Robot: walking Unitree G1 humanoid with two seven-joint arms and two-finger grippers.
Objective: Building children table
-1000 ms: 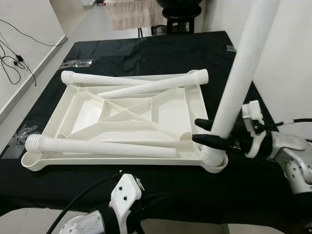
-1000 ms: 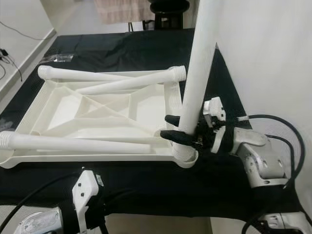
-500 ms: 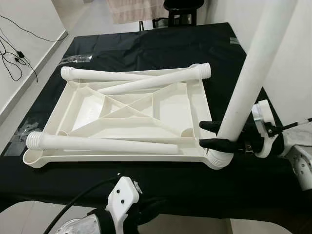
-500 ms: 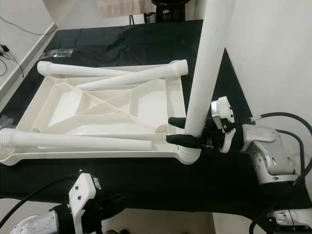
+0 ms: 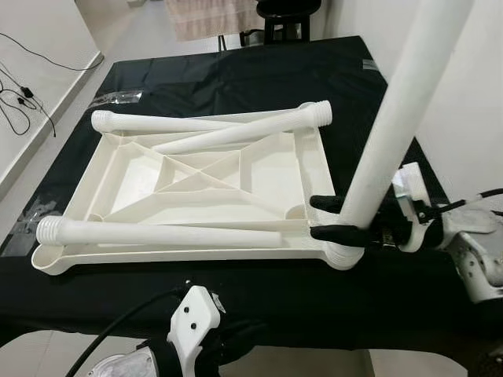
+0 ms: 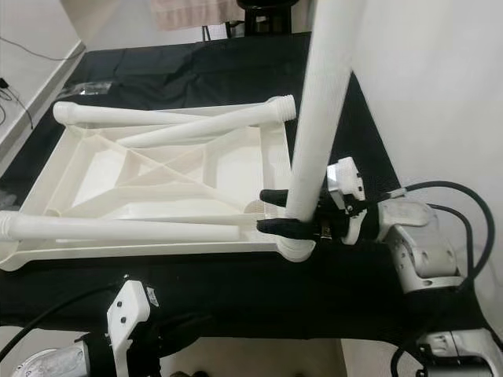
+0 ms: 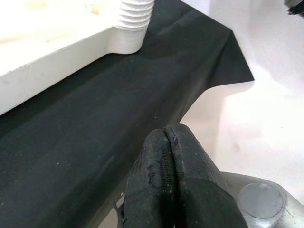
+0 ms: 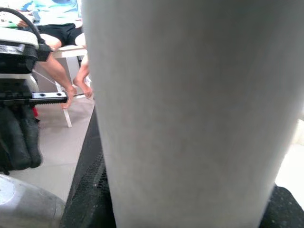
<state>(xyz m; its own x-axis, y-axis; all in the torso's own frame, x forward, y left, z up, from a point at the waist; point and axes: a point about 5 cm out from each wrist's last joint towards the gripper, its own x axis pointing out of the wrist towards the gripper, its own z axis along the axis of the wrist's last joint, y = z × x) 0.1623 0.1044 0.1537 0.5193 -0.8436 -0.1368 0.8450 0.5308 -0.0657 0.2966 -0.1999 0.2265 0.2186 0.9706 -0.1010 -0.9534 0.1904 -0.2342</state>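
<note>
Right gripper [image 5: 328, 217] lower and nearer now, forearm level, fingers clamping upright table leg [image 5: 393, 118].

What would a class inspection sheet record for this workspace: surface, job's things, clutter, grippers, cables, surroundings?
Surface: black cloth over the table.
Job's things: white tabletop lying underside up; three loose legs lie across it; a fourth leg is held over the near right corner socket.
Clutter: clear wrapper at the far left.
Grippers: right gripper clamps the upright leg near its base; left gripper shut, idle, below the table's near edge.
Cables: black cables on the left floor and at both arms.
Surroundings: white wall, stool, a seated person's legs.
</note>
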